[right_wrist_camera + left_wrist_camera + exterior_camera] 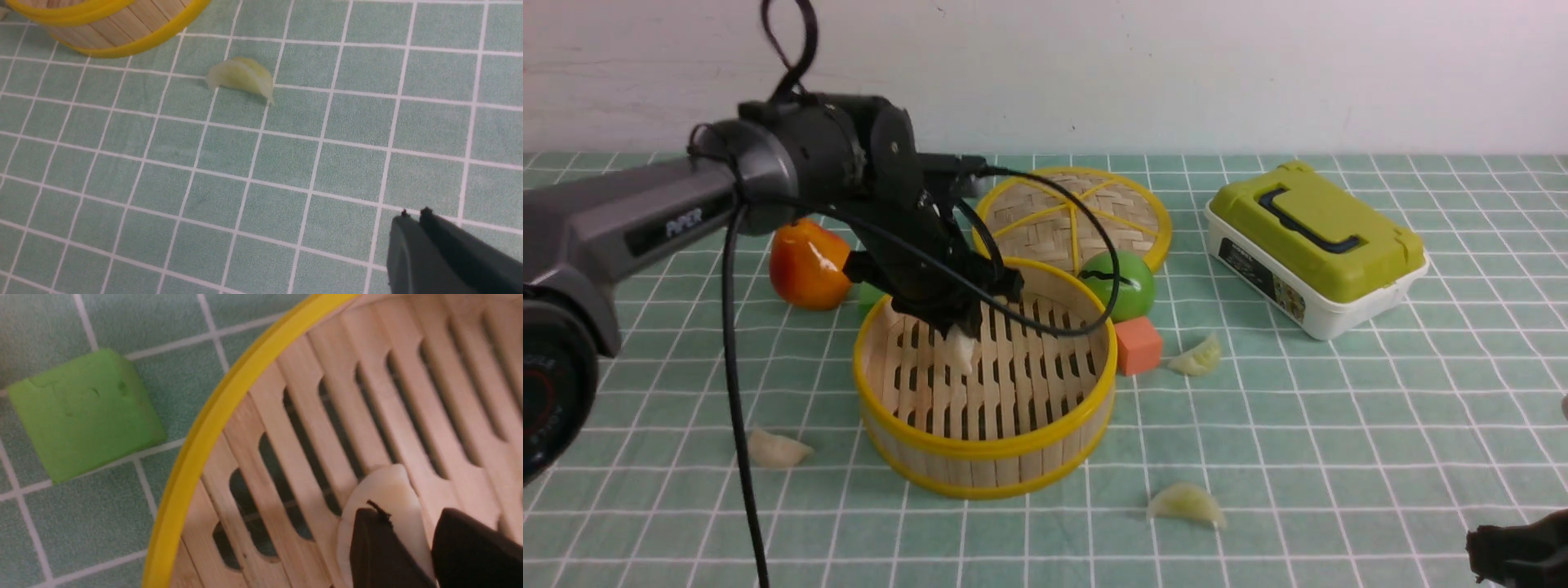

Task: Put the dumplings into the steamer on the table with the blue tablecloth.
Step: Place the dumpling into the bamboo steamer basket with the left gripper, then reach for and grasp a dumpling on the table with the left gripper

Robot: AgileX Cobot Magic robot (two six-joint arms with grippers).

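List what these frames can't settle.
- Front view: left gripper fingers hidden behind its own wrist; can't tell if the held dumpling touches the steamer floor.
- Front view: right gripper cut off by the bottom-right corner.
- Front view: green block mostly hidden behind the left arm.
- Front view: pale sliver at right edge, too cut off to identify.

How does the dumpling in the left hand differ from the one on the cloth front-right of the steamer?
The held dumpling is whitish; the front-right dumpling is pale yellow-green. The held dumpling is pinched in the left hand within the steamer; the front-right dumpling lies free on the blue tablecloth, outside the steamer. Both are small translucent crescents.
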